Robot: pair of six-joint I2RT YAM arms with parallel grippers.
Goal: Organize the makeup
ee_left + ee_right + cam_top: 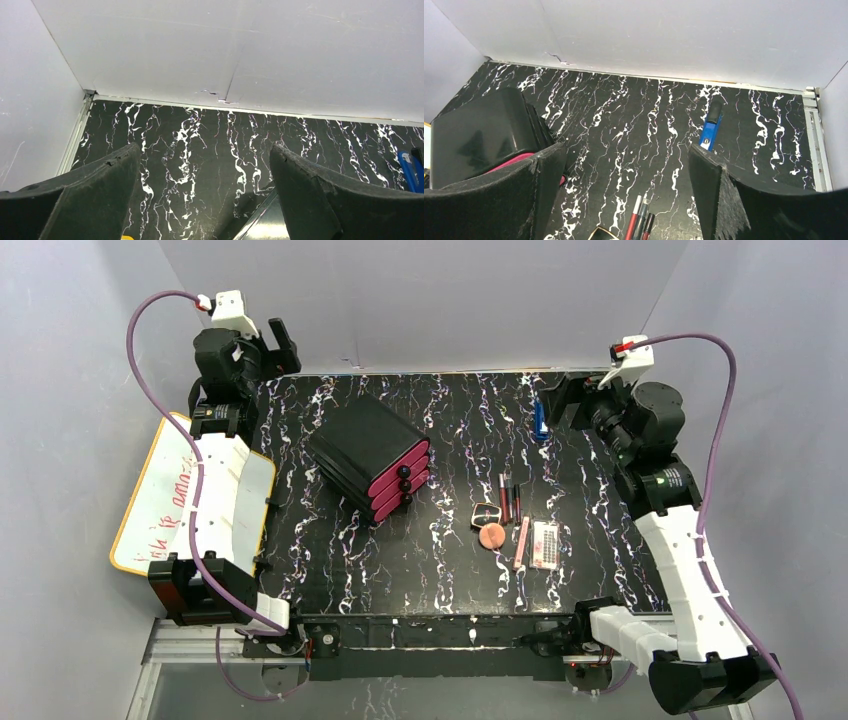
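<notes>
The makeup lies in a cluster right of the table's middle. It holds thin dark-red sticks [510, 498], a black compact [485, 514], a round peach disc [491, 536], a pink stick [521, 542] and a pale dotted palette [545, 544]. My right gripper [562, 400] hangs open at the back right, above and behind the cluster. In the right wrist view the right gripper [626, 147] frames bare table, with the sticks [639, 217] and the compact's corner [601, 234] at the bottom edge. My left gripper [283, 348] [205, 147] is open and empty at the back left corner.
A black box with pink drawers [372, 458] [479, 130] stands left of centre, its corner [265, 220] showing in the left wrist view. A small blue object [540, 420] [711, 131] [409, 170] lies near the back wall. A yellow-rimmed whiteboard [160, 500] leans at the left.
</notes>
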